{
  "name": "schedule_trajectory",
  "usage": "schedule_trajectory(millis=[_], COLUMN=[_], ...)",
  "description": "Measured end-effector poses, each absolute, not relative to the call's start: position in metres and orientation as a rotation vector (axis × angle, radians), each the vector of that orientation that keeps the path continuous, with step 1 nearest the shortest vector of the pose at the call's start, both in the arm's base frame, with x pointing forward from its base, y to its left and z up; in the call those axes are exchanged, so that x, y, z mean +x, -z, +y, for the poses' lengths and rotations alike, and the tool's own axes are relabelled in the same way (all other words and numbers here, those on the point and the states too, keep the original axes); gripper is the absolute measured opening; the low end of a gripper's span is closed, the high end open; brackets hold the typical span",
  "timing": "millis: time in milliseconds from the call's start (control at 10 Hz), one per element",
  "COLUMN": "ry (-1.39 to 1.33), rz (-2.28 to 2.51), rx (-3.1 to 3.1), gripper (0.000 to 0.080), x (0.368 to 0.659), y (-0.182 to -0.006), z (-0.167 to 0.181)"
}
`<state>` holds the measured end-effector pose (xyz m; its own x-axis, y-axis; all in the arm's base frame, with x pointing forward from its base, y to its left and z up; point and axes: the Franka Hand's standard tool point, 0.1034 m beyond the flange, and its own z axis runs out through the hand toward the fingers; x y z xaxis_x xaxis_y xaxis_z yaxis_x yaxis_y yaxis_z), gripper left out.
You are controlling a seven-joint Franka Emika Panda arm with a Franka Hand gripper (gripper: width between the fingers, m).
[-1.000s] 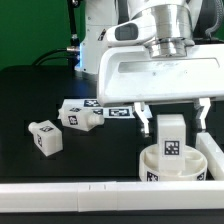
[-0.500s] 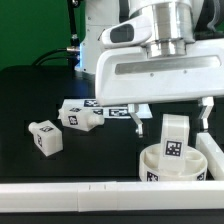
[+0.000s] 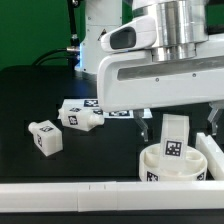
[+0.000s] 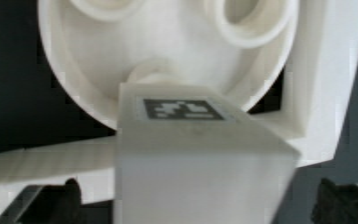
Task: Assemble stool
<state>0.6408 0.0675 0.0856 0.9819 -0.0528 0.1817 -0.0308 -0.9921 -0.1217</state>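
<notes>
One blocky white leg (image 3: 176, 140) upright in round white plastic seat (image 3: 150, 171); end effector (image 3: 182, 122) spread, empty; gripping same leg again next.

Black tabletop (image 3: 30, 95), green backdrop (image 3: 30, 25) behind, white rail (image 3: 60, 190) in front

Nothing legible: no words or numbers, only black-and-white square tags on upright leg (image 3: 173, 131), loose legs (image 3: 80, 117) and seat (image 3: 155, 166).
</notes>
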Motion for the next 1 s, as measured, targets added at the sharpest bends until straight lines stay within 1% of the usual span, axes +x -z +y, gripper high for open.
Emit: schedule_trajectory(millis=[100, 200, 400, 500, 600, 700, 800, 900, 1000], ry=[0.229, 0.236, 0.183, 0.187, 0.184, 0.176, 0.169, 0.161, 0.132], rz=[0.071, 0.07, 0.227, 0.227, 0.267, 0.372, 0.453, 0.542, 0.741], rx=[-3.008, -3.008, -2.996, -2.996, -2.99, -2.974, -2.959, -2.939, -2.88], gripper=[0.0649, 0.0649, 0.0649, 0.0521, 0.0521, 0.0384, 0.0335, 0.0335, 0.0335], x=[0.6382, 0.639, 0.6357, 0.636, 0.6358, 0.6356, 0.6355, 0.6354, 0.6351], y=[-0.0845, -0.0848, -0.0837, -0.0837, -0.0835, -0.0835, -0.0834, -0.0833, -0.0826], z=[0.0689, 0.0689, 0.0688, 0.0687, 0.069, 0.0698, 0.0705, 0.0711, 0.0726])
